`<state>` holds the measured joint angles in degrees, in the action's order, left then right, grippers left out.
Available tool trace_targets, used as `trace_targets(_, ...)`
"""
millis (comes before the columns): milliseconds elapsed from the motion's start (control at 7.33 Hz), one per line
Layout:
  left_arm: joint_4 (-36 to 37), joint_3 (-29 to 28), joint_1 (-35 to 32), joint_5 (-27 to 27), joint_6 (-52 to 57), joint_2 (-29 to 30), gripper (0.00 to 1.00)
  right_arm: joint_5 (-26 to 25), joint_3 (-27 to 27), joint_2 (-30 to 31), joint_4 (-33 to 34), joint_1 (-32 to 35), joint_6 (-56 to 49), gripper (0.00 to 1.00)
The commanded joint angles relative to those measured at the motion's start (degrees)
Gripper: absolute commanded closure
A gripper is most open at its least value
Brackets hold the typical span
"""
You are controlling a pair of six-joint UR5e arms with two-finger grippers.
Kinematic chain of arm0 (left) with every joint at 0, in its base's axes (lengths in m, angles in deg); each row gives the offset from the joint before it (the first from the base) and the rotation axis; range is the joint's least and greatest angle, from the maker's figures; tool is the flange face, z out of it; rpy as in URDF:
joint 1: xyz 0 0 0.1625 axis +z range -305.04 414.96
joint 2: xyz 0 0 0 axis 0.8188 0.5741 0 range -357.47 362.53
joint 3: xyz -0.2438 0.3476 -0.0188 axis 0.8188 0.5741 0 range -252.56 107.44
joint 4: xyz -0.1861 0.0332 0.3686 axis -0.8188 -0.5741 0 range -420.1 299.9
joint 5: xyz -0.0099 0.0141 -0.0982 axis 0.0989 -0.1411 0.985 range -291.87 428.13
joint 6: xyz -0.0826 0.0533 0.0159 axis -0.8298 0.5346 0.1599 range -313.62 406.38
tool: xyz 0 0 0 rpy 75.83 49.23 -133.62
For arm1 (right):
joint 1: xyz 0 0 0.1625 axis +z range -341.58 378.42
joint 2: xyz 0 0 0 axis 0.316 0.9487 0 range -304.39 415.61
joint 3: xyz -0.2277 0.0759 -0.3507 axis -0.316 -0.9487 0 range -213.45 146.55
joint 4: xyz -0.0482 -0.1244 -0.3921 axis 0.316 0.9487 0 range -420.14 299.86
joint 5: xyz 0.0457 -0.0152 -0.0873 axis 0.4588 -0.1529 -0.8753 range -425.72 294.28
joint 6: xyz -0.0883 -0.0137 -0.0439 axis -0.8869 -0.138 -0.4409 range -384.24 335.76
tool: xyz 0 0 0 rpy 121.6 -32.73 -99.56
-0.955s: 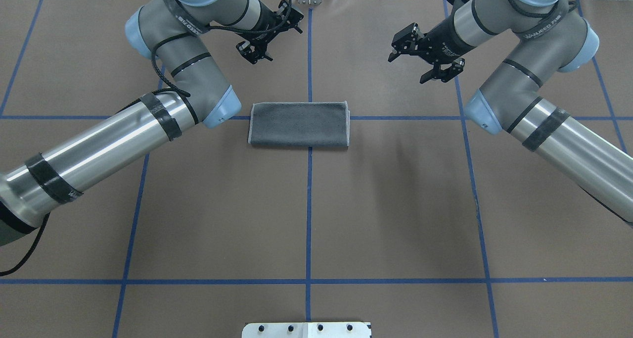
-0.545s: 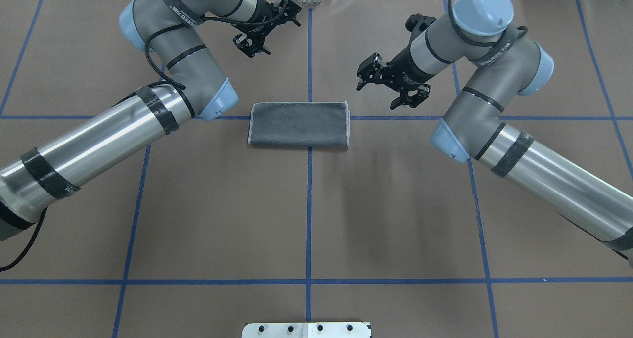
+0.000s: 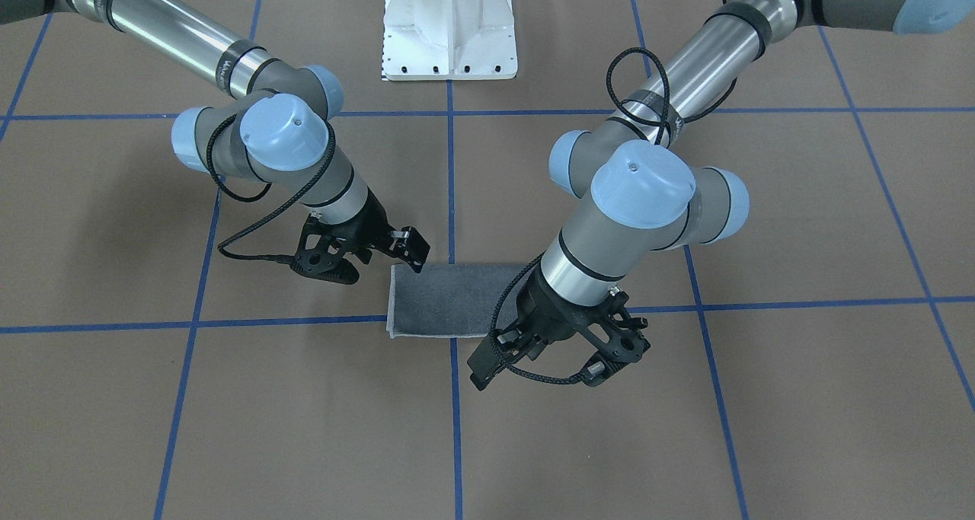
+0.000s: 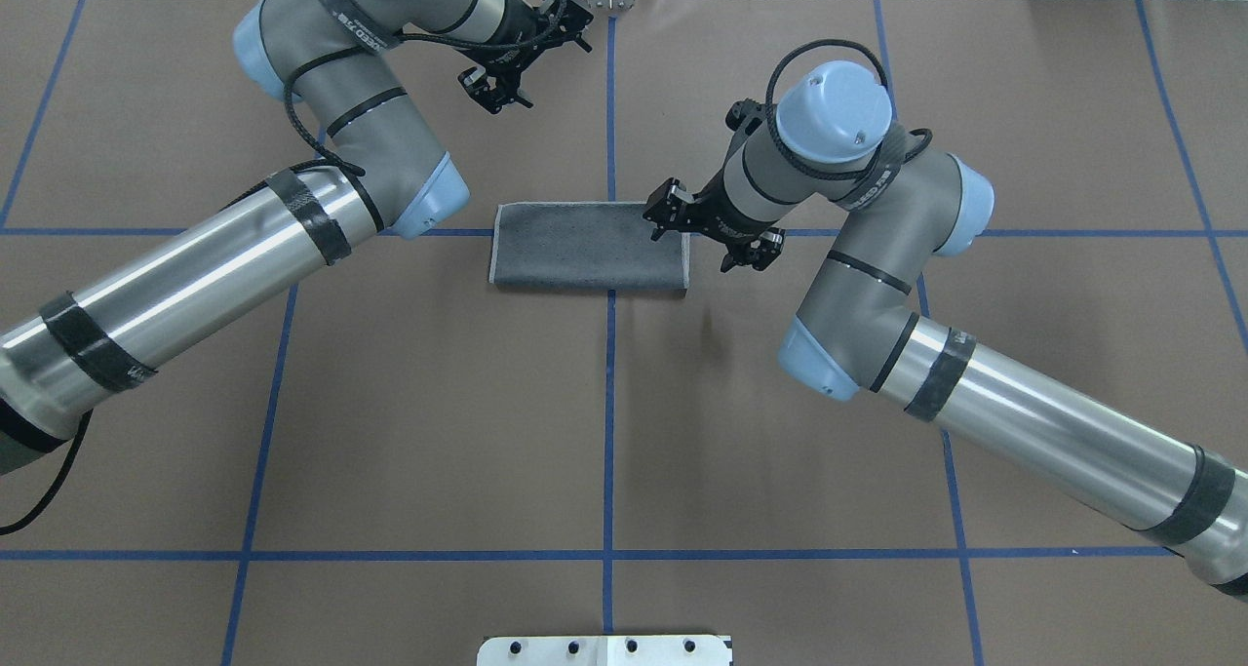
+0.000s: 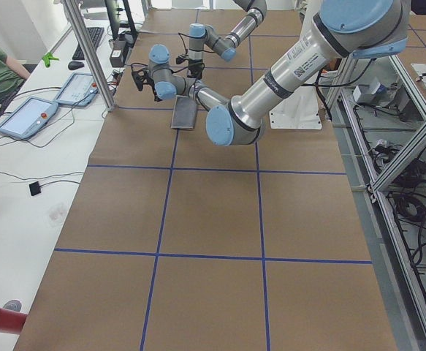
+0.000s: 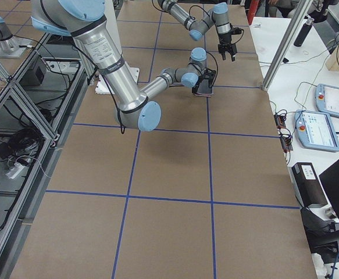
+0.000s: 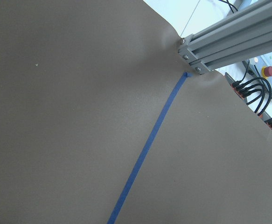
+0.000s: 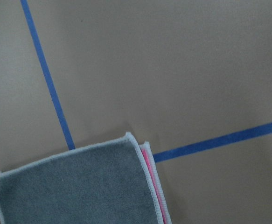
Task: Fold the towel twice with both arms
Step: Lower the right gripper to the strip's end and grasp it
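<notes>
Brown worktop [image 4: 390,432], far half: towel [image 4: 585,247] looks soft, limp, so I'd pinch its corners; right gripper [image 4: 707,232] and left gripper [image 4: 499,89] gape empty.

**A:** How does the towel [image 4: 590,259] lie?

**B:** Flat, folded in half to a rectangle, dark grey face up, with light edging on three sides. A pink strip peeks out at one short edge. It sits midway between the desk's [image 4: 439,432] left and right edges, nearer the far edge, with its long sides parallel to that edge.

**A:** And the arms?

**B:** The left arm [image 4: 195,286] reaches toward the far edge. Its left gripper [image 4: 497,91] is spread, well apart from the towel. The right arm [image 4: 1024,403] bends inward, and the right gripper [image 4: 704,239] hangs spread over the towel's right short edge. Whether it touches, I cannot tell.
</notes>
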<state>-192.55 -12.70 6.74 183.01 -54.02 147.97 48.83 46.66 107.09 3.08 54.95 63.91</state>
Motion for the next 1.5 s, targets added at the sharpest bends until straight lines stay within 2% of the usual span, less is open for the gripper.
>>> trace_targets(0,0.00,0.00,-0.03,0.00,0.03,-0.06,0.00,-2.49,-0.74,-0.06,0.14,-1.72,0.10,0.08)
trace_targets(273,-0.09,-0.09,0.05,0.00,0.12,-0.50,0.00,-2.58,-1.27,-0.06,-0.03,-1.63,0.10,0.21)
trace_targets(545,-0.09,-0.09,0.05,0.00,0.12,-0.50,0.00,-3.63,-3.02,-1.02,-0.12,-1.63,-0.34,0.28)
trace_targets(682,-0.09,-0.09,0.05,0.00,0.21,-0.50,0.00,-3.72,-3.38,-1.46,-0.12,-1.54,-0.34,0.35)
trace_targets(955,-0.35,-0.09,0.14,-0.09,0.21,-1.20,0.00,-3.64,-3.38,-1.38,-0.12,-1.28,-0.43,1.00)
trace_targets(1364,-0.35,-0.26,0.14,-0.09,0.91,-1.47,0.00,-2.85,-2.86,-1.47,-0.21,-0.23,-2.19,1.00)
